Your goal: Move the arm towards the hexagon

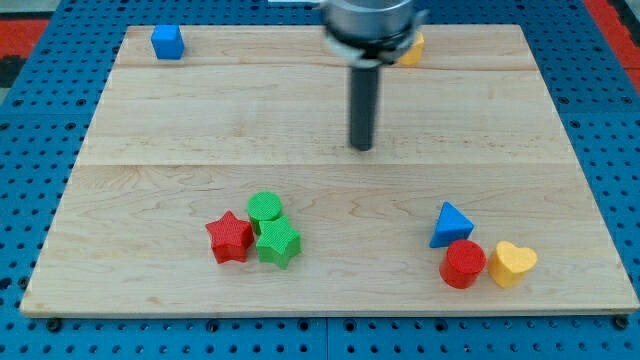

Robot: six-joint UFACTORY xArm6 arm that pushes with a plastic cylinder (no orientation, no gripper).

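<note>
My tip (361, 148) rests on the wooden board (180, 120), a little above the centre of the frame and slightly to the right. The rod goes straight up to the dark round mount at the top edge. There are no jaws on this arm, only the plain rod, so nothing is spread or pinched.

An orange block (411, 49) is at the top of the frame, just right of the rod and partly hidden behind the mount; I cannot tell if its shape is a hexagon. It is well apart from my tip. No other block lies between them.

A blue cube (167, 42) is in the upper left corner of the board, alone.

In the lower left of centre there are three blocks together: a red star (230, 237), a green cylinder (265, 208) and a green star (279, 243). They touch or nearly touch one another.

In the lower right, a blue triangle (451, 224), a red cylinder (463, 264) and a yellow heart (513, 263) are close together. Both groups are well below my tip.
</note>
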